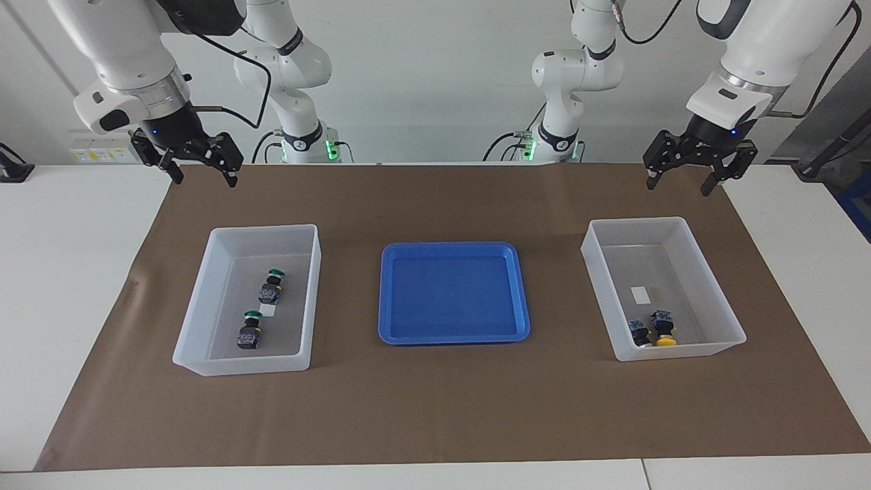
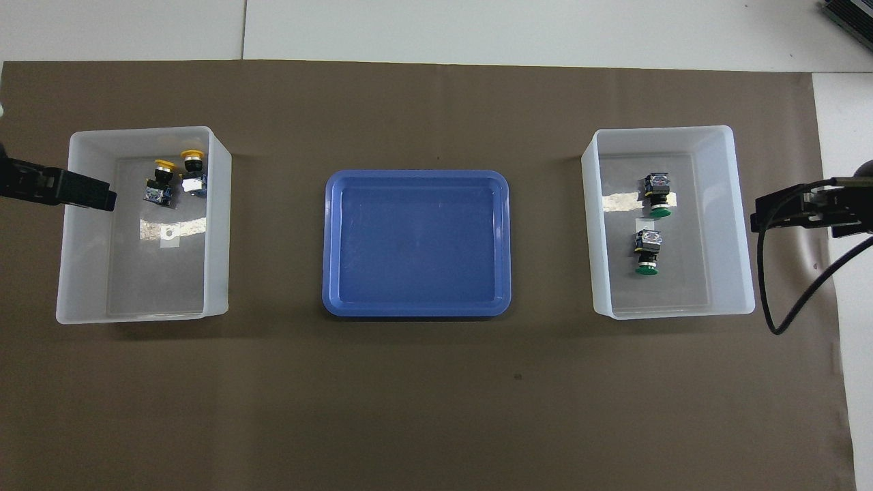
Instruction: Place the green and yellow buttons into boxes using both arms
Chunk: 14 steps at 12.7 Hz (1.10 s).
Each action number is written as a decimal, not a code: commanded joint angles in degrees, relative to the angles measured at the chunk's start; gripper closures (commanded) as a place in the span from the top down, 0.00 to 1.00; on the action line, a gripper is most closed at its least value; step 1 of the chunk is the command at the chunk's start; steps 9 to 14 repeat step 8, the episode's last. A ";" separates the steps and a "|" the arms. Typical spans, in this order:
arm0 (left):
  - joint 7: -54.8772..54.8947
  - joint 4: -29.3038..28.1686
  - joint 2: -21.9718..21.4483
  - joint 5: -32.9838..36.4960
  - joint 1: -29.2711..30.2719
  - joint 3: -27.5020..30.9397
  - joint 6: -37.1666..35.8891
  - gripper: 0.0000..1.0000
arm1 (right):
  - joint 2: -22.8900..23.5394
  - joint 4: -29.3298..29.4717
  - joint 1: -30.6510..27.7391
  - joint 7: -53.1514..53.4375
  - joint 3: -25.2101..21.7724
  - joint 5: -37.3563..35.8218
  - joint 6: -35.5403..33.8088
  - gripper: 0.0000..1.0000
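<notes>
We read the overhead view as a clock dial with the blue tray (image 2: 416, 245) at its centre. One of the boxes (image 2: 140, 129) sits at nine o'clock, toward the left arm's end of the bench. The other box (image 2: 661, 129) sits at three o'clock, toward the right arm's end.

Both yellow buttons (image 2: 160, 183) lie on their sides in the nine o'clock box. They are just beside each other, up in its twelve o'clock end.

Both green buttons (image 2: 656, 196) lie in the three o'clock box. One is at twelve o'clock of the other, with a small gap between them, and their caps point to six o'clock.

We see no button on the tray or on the brown mat (image 2: 436, 382).

The left claw (image 1: 680, 185) hangs in the air over the mat at its own end, above the outer wall of its box. Its jaws are spread wide and there is nothing between them. The right claw (image 1: 204, 178) hangs over the mat at the other end, just as wide apart and just as empty.

We judge the task done, or as good as done. All four buttons are boxed and sorted by colour, and neither claw carries anything. As far as we can tell, nothing is left to pick up. At most the arms have yet to settle into rest.
</notes>
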 commanded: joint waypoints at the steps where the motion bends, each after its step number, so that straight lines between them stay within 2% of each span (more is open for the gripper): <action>1: -2.28 -1.18 -1.64 0.78 -0.11 0.28 -3.70 1.00 | -0.81 -0.58 -0.41 0.15 0.42 1.11 -0.71 1.00; 3: -4.75 -1.44 -1.99 0.78 -0.20 0.11 -4.15 1.00 | -0.81 -0.58 -0.41 0.15 0.42 1.11 -0.71 1.00; 14: -3.17 -1.70 -2.16 0.87 -0.11 0.28 -3.71 1.00 | -0.81 -0.58 -0.41 0.15 0.42 1.11 -0.71 1.00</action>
